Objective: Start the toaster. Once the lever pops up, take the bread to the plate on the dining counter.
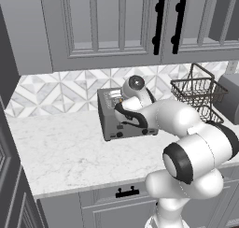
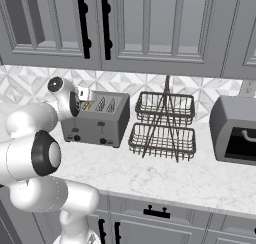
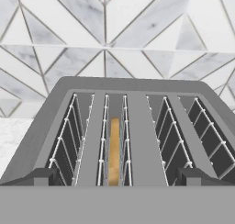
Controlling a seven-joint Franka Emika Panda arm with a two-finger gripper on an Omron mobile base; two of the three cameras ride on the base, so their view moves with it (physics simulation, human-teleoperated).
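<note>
While the bread [image 3: 114, 149] sits upright and deep in the second slot from the left of the toaster [image 3: 128, 126], as the hand view has it, only its thin golden edge shows between the wire guides, and it does not rise above the top. In the right base view a sliver of tan shows in the toaster [image 2: 97, 119] near its left end. The toaster stands on the marble counter [image 1: 60, 147] against the patterned tile wall [image 3: 105, 30], with a black wire basket rack [image 2: 162, 125] just beside it and a grey box-shaped appliance [image 2: 235, 128] further along.

The gripper [image 3: 117, 178] hovers above the near edge of the toaster, its fingers [image 3: 39, 177] spread as wide as they go and pinching nothing; both tips frame the slots from either side.

Judging by this, the step in hand is starting the toaster, and the levers sit on the front face, below where the hand now looks. To do it well, the hand should drop down in front of that face and set one finger on top of the lever serving the slot with the bread, then press straight down until it latches. Pressing off-centre risks slipping off the small lever or nudging the toaster back. Afterwards the hand should draw clear of the slots, so the rising slice meets nothing.
</note>
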